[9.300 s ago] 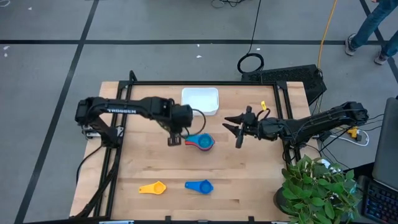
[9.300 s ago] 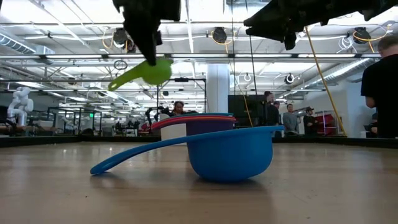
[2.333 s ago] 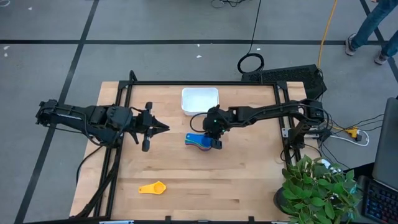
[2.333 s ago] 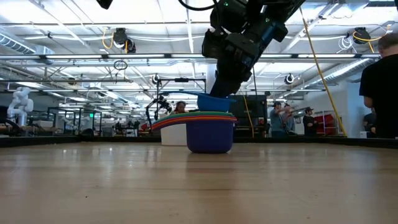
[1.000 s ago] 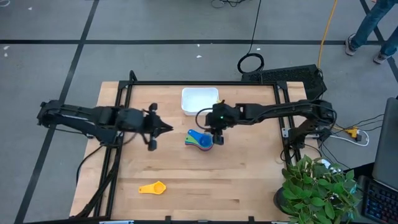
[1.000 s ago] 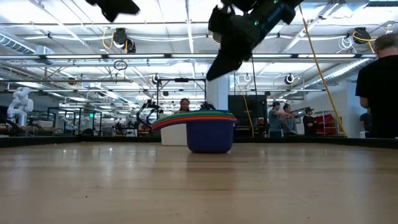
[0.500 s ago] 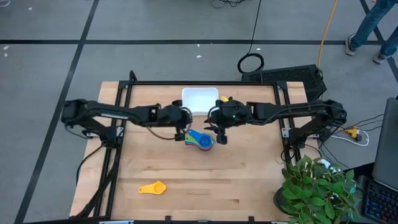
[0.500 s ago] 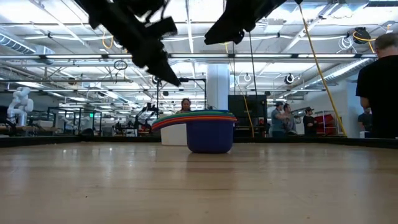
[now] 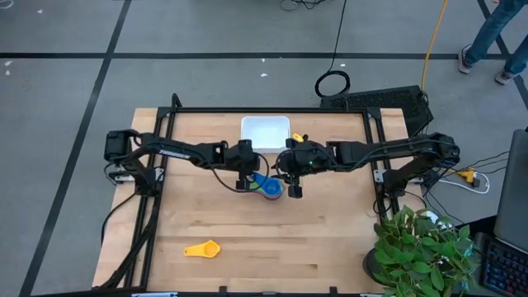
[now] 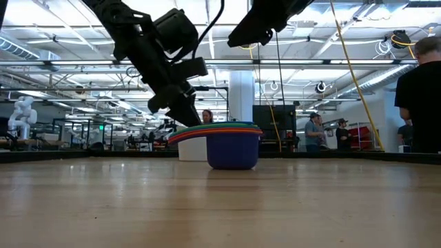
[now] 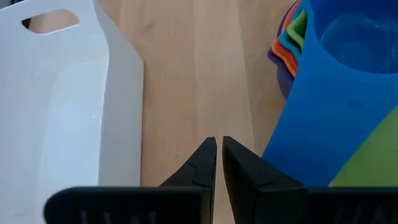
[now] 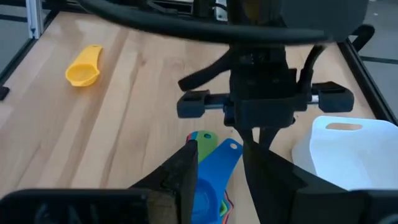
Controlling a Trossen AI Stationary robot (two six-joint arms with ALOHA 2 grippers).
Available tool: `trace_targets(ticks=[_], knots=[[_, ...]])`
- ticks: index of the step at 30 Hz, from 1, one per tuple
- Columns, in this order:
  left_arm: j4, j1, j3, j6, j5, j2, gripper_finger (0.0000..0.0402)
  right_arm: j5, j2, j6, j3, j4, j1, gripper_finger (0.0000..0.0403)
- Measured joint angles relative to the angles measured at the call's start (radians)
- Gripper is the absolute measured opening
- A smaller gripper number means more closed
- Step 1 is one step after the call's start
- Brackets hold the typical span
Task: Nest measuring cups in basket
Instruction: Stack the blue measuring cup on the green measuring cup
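Both arms meet over the middle of the counter [image 9: 330, 239], right above the nested stack of measuring cups [image 9: 269, 187]. The stack sits upright near the centre, just in front of the white basket [image 9: 266, 133], which lies at the far edge, close to the stack but not touching it. The bowls are at the stack's right end and the flat handles [image 10: 185, 132] fan out together toward the left arm's side, so the long axis runs roughly across the counter, tilted a touch toward the far edge. In the low view the rims show as thin coloured layers over a dark blue bowl.

The left claw [image 9: 244, 179] hangs over those handles, its two fingers [image 11: 205, 168] pressed nearly together with only a slit between them and nothing held; its wrist camera looks down at the blue cup's handle beside the basket wall. The right claw [image 9: 294, 190] sits just beside the bowl end of the stack, raised above the rims in the low view, its fingers [image 12: 186, 163] spread apart and empty.

One yellow cup [image 9: 203, 248] lies alone near the front left, well apart from everything, bowl to the right and handle pointing left along the counter's width.

A person [image 10: 420, 96] stands at the right, beyond the counter.
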Motion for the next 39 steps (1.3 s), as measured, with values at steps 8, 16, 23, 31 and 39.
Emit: trace_targets(ticks=[8,16,23,31,39], knots=[[-0.013,-0.008,0.001,-0.015,0.077,-0.012,0.0031,0.002,0.0,0.0,-0.028,0.004,-0.002,0.0118],[-0.077,-0.027,0.0,-0.017,0.079,-0.011,0.0031,0.004,0.0,0.008,-0.067,0.036,-0.002,0.0118],[-0.082,-0.028,0.0,-0.018,0.079,-0.011,0.0031,0.003,0.0,0.007,-0.084,0.064,-0.002,0.0118],[-0.142,-0.033,0.0,-0.041,0.08,-0.011,0.0031,0.004,0.0,0.002,-0.084,0.064,-0.002,0.0118],[-0.207,-0.079,0.0,-0.086,0.083,-0.011,0.0031,0.004,0.0,0.001,-0.084,0.064,-0.002,0.0118]])
